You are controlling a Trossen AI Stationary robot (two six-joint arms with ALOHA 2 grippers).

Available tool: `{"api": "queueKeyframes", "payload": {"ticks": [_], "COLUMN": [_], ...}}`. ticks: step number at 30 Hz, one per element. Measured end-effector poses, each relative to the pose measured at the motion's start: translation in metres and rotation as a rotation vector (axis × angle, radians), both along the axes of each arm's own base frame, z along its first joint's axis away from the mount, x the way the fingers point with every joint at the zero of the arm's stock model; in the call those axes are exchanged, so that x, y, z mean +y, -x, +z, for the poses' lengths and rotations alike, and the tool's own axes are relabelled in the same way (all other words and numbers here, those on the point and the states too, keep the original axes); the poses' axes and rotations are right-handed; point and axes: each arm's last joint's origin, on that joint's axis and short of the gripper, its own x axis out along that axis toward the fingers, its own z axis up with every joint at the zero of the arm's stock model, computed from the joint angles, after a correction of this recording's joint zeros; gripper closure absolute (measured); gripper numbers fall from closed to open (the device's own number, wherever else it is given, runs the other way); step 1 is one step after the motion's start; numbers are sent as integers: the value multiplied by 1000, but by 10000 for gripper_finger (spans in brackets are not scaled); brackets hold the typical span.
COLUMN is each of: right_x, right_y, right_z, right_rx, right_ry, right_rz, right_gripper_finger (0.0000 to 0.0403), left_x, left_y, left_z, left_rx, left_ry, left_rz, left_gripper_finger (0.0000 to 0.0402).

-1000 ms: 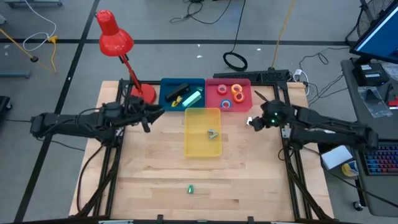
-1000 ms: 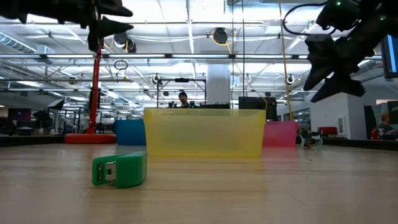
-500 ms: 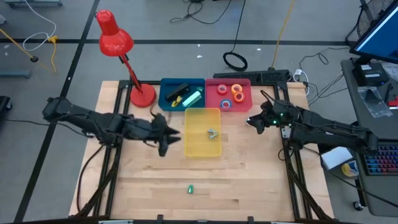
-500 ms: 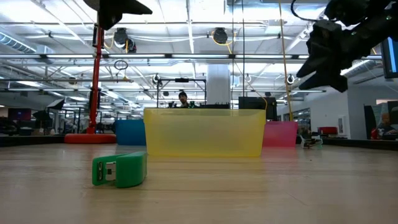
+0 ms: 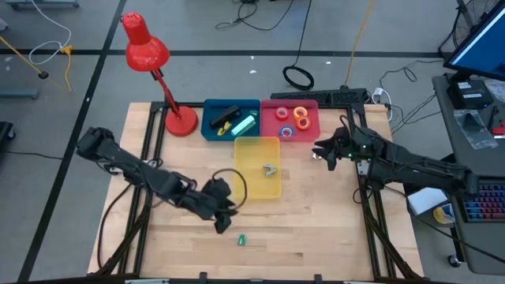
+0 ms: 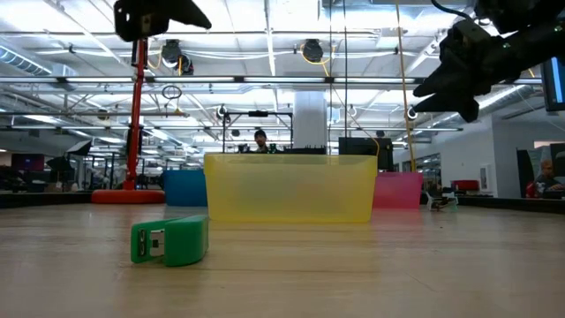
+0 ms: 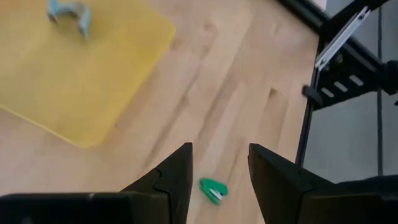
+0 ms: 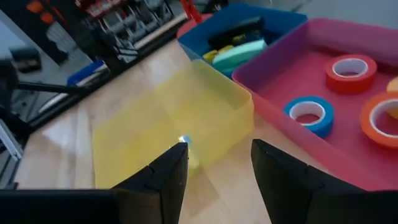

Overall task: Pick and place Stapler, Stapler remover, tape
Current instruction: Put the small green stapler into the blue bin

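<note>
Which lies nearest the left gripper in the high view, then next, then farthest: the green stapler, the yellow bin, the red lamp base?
From the left gripper:
1. Green stapler, just past it, toward the table's front edge.
2. Yellow bin, mid-table, on the far side of it.
3. Red lamp base, at the back left corner.

The wooden table [image 5: 316,229] carries three bins: a blue bin [image 5: 230,119] and a pink bin [image 5: 289,120] at 12 o'clock, a yellow bin [image 5: 256,167] at centre. A red lamp [image 5: 180,121] stands at 11. A small green piece [image 5: 242,238], perhaps a stapler, lies at 6.
</note>
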Motion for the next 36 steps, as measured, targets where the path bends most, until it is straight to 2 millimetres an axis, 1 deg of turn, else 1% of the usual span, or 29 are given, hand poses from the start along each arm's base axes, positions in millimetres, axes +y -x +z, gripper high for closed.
{"api": "queueKeyframes", "payload": {"ticks": [7,10,13,17,20,24,27,36], "right_x": [1,1,2,3,3,3,3,3], "right_y": [2,2,3,3,3,3,3,3], "right_z": [-19,-27,-29,-29,-29,-29,-29,-30], "right_rx": [-113,-155,-172,-174,-172,-168,-167,-166], "right_ry": [8,-11,-27,-39,-36,-18,-15,-16], "right_rz": [-6,-11,-9,35,36,42,42,43], "right_gripper_finger": [234,234,234,234,234,234,234,234], "left_x": [-22,-30,-36,-39,-42,-47,-50,-49], "left_y": [-15,-21,-26,-30,-33,-39,-41,-42], "left_z": [-28,-38,-49,-62,-69,-74,-74,-73], "left_rx": [105,149,197,289,333,317,297,278], "left_ry": [58,66,96,223,331,399,423,463], "left_rz": [-21,-47,-67,-41,12,39,44,136], "left_gripper_finger": [248,261,279,295,297,297,298,297]}}
